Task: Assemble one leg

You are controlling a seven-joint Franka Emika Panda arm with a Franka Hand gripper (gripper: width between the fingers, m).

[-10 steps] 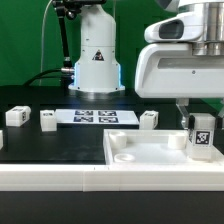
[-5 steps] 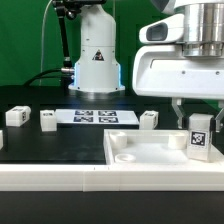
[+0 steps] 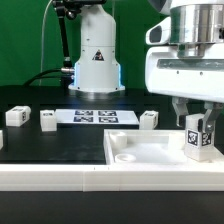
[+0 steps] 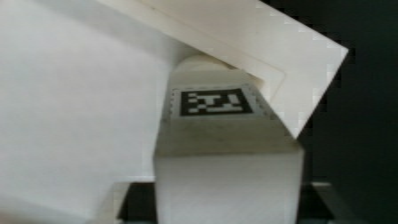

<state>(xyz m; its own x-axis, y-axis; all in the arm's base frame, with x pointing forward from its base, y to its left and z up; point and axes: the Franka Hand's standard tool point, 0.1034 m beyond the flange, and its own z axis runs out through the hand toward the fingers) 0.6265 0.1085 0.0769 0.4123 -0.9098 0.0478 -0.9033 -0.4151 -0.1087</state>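
My gripper [image 3: 196,112] is shut on a leg [image 3: 197,138], a small white block with a black-and-white tag. It holds the leg upright over the corner of the large white tabletop [image 3: 150,152] at the exterior view's right. In the wrist view the leg [image 4: 222,140] runs out from between the fingers, its tag facing the camera, its far end at the tabletop's corner [image 4: 267,50]. Four more legs stand on the table: one [image 3: 16,116] at the far left, one [image 3: 47,120] beside it, one [image 3: 149,119] behind the tabletop, one cut off at the exterior view's left edge.
The marker board [image 3: 92,116] lies flat in front of the robot's base [image 3: 96,60]. A white ledge [image 3: 50,174] runs along the front edge of the black table.
The gripper with the leg has turned a lot and shifted a little to the exterior view's left. The leg still sits just as high over the tabletop's corner.
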